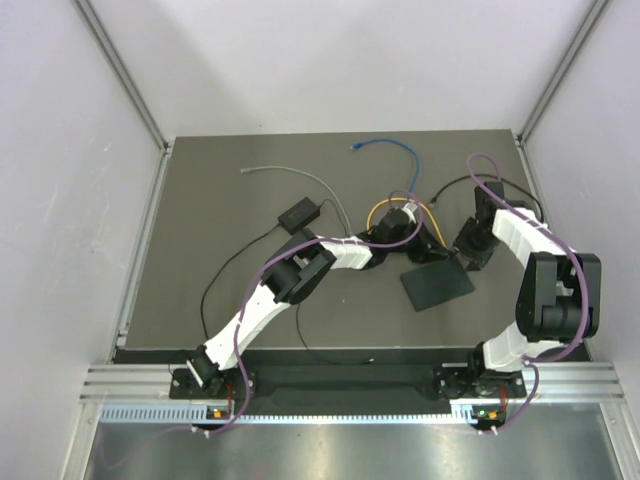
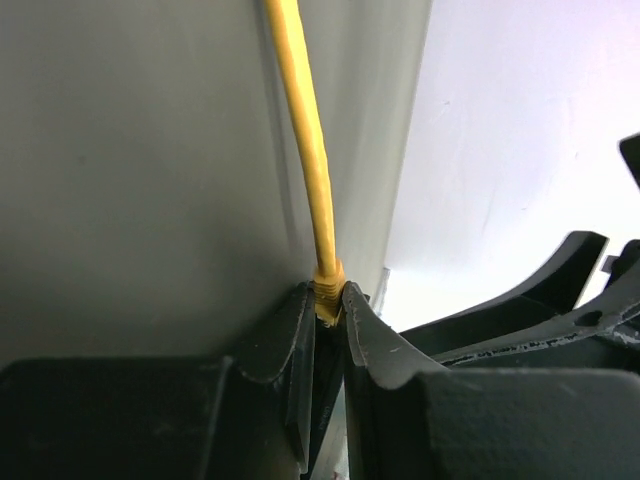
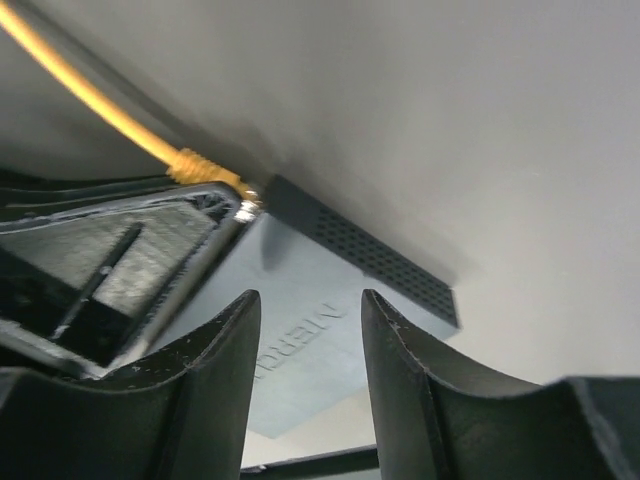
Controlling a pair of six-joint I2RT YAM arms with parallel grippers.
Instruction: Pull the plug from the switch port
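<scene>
The switch, a flat matte black box, lies right of centre on the table. A yellow cable loops behind it. My left gripper is shut on the cable's yellow plug at the box's far right corner. In the right wrist view the plug sits at the box's corner, and I cannot tell whether it is still in the port. My right gripper is open, and its fingers hover just over the box's top, touching nothing.
A small black oblong block with a thin black cord lies left of centre. A grey cable and a blue cable lie at the back. White enclosure walls stand on three sides.
</scene>
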